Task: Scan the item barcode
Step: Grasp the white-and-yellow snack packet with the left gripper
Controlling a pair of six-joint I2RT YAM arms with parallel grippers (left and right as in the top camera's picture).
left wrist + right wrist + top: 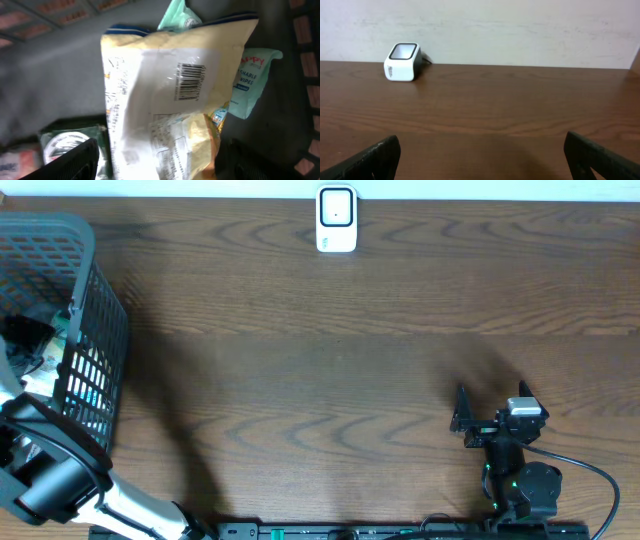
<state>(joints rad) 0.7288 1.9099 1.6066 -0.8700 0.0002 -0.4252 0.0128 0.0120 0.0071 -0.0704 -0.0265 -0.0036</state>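
Yellow snack bag (165, 100), barcode up, lies beneath the wide-open, empty left pincer (160, 160); pickup looks underway, needing a firm close, while the right pincer (481, 137) gapes empty.

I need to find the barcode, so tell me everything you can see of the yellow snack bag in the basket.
The yellow snack bag is a crinkled, glossy plastic pouch with a large white printed panel facing the left wrist camera. A black barcode sits on that panel, unobstructed. The bag lies in the dark basket atop other packets, overlapping a teal wipes pack. The open fingers of the left gripper flank its lower end; contact is unclear.
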